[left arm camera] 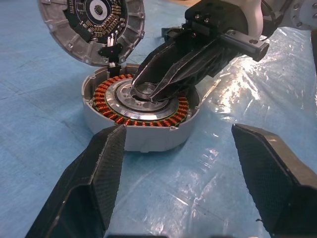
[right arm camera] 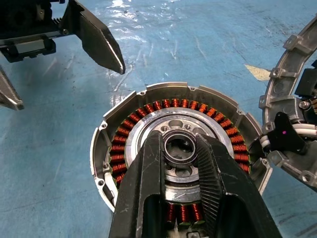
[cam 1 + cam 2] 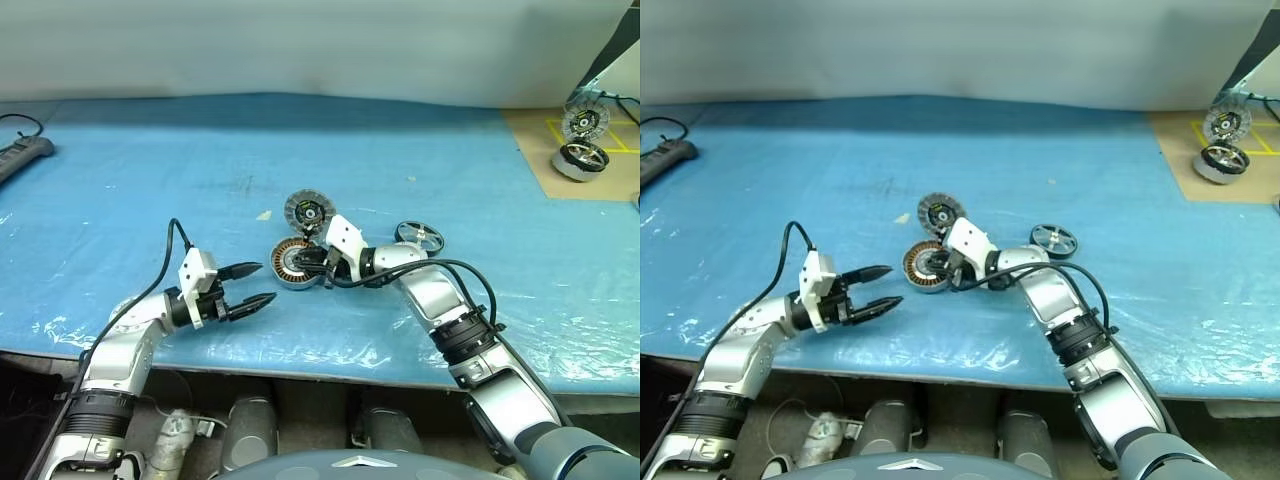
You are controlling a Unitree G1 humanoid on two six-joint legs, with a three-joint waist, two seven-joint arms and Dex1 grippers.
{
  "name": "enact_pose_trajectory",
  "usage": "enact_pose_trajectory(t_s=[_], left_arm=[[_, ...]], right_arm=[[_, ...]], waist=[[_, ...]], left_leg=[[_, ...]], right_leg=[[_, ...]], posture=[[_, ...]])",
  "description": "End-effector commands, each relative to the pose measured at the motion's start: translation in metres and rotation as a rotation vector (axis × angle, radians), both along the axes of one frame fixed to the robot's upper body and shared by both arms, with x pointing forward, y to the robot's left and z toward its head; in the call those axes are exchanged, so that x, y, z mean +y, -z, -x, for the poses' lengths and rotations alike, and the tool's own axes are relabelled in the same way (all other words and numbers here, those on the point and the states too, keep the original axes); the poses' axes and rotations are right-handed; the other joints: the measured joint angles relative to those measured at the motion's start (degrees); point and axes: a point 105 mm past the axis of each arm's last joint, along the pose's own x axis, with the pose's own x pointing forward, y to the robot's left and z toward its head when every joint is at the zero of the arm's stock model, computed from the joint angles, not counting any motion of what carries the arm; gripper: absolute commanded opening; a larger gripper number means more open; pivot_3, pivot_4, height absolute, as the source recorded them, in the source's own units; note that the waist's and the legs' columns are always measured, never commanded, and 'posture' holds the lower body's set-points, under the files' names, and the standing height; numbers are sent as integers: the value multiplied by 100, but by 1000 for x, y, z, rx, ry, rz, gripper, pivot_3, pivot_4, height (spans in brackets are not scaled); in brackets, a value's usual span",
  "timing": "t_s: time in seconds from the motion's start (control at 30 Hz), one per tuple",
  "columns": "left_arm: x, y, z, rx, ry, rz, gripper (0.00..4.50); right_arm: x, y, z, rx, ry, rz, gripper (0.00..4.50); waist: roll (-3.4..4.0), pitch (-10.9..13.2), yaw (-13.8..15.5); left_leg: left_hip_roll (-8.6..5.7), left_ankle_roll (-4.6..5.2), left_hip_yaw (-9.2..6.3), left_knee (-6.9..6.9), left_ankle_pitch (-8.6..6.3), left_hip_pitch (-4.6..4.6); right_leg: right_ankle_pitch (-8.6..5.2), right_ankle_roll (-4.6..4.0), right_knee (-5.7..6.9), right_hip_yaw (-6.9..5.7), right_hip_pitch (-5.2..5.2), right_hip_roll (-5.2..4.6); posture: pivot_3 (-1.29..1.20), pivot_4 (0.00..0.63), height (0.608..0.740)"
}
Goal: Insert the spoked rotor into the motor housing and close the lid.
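Motor housing (image 2: 181,153) on the blue table cover (image 3: 150,180), its lid (image 3: 305,211) tilted open at the far rim. Right gripper (image 2: 181,148) pinches the housing's central hub. Spoked rotor (image 3: 419,237) lies right of the housing. Left gripper (image 3: 255,285), fingers spread, is near the housing's left.

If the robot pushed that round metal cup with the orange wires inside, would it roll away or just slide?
Probably slide. The cup sits flat and squat on the blue sheet, so rolling looks unlikely. It looks like solid metal packed with copper wire, so likely heavy for its size. Its open lid stands up at one side, which might make it tip that way if lifted.
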Motion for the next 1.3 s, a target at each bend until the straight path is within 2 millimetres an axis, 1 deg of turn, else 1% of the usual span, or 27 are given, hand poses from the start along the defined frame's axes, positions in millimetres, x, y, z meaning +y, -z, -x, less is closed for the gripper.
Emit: enact_pose_trajectory(t_s=[0.03, 0.17, 0.27, 0.3, 0.37, 0.47, 0.67, 0.77, 0.83, 0.9, 0.93, 1.0, 1.07, 1.13, 1.23, 1.3], left_arm=[[1, -8, -9, -31, -2, -4, 3665], [4, -6, -13, -19, -2, -7, 3665], [5, 1, -13, -7, 0, -10, 3665], [6, 4, -13, -2, -2, -13, 3665], [8, 10, -14, 2, -7, -23, 3665], [8, 10, -14, -3, -6, -22, 3665], [5, -2, -10, -18, 1, -16, 3665], [2, -16, -6, -32, 6, -14, 3665], [0, -22, -4, -35, 3, -17, 3665], [-2, -27, -2, -38, 5, -19, 3665], [-3, -30, -1, -37, 5, -19, 3665], [-5, -31, -1, -34, 2, -19, 3665], [-6, -28, -2, -26, -1, -25, 3665], [-7, -26, -3, -24, -3, -27, 3665], [-8, -28, -5, -24, -2, -24, 3665], [-9, -28, -4, -22, 1, -26, 3665]], right_arm=[[4, -6, -3, -37, 2, -5, 556], [7, -7, -5, -49, 21, -23, 556], [8, -11, -7, -43, 29, -46, 556], [9, -10, -4, -31, 14, -50, 556], [9, -7, -3, -27, 12, -34, 556], [8, -2, -4, -39, 11, -7, 556], [6, 2, -3, -19, 12, 8, 556], [5, 5, -2, -14, 11, 19, 556], [4, 5, -2, -33, 10, 28, 556], [3, 5, 1, -23, -15, 26, 1310], [2, 6, 2, -17, -20, 25, 1605], [-1, 8, -1, -14, 6, 32, 2293], [-3, 7, -5, 10, 47, 21, 2966], [-2, -1, -6, 35, 59, -29, 2966], [-5, -15, -6, 26, 63, -95, 2966], [-4, -25, -3, 34, 45, -145, 2966]], waist=[[0, 0, 0], [0, 0, -10], [0, 0, -10], [0, 0, -8], [0, 0, -5], [0, 0, -1], [0, 0, -2], [0, 0, -4], [0, 0, -3], [0, 0, -3], [0, 0, -4], [0, 0, -4], [0, 0, -4], [0, 0, -4], [0, 0, 8], [0, 0, 11]], left_leg=[[0, 0, 0, 4, 0, 0], [-1, 0, 1, 15, 0, 0], [2, 0, 1, 15, 0, 0], [1, 0, 1, 15, 0, 0], [1, 0, 1, 17, 0, -1], [2, 0, 1, 18, 0, -1], [2, -1, 1, 18, -1, -1], [3, -1, 2, 18, -1, 0], [4, 0, 2, 18, -1, 0], [3, 0, 2, 20, -1, 2], [1, 0, 3, 20, -1, 3], [2, 0, 4, 21, -1, 4], [2, -1, 4, 20, -1, 7], [3, -1, 4, 20, -1, 7], [1, 0, 4, 20, -1, 7], [1, 0, 4, 20, -1, 4]], right_leg=[[0, 0, 2, 1, 1, 0], [0, 0, 7, 7, 0, 0], [0, 0, 13, 7, -3, 1], [0, 0, 13, 8, -3, 1], [0, 0, 13, 8, -3, 1], [0, 0, 13, 8, -2, 1], [0, 0, 14, 8, -3, 1], [0, 0, 14, 8, -3, 1], [0, 0, 16, 8, -3, 1], [0, 0, 17, 9, 0, 1], [0, 0, 17, 10, 1, 0], [0, 0, 17, 12, 1, 1], [0, 0, 17, 12, 1, 1], [0, 0, 17, 12, 2, 3], [0, 0, 17, 14, 3, 2], [0, 0, 16, 14, 1, 2]], posture=[[0, 150, 740], [0, 150, 740], [0, 150, 740], [0, 150, 740], [0, 150, 740], [0, 150, 740], [0, 150, 740], [0, 150, 740], [0, 150, 740], [0, 150, 740], [0, 150, 740], [0, 150, 740], [0, 150, 740], [0, 150, 740], [0, 150, 740], [0, 150, 740]])
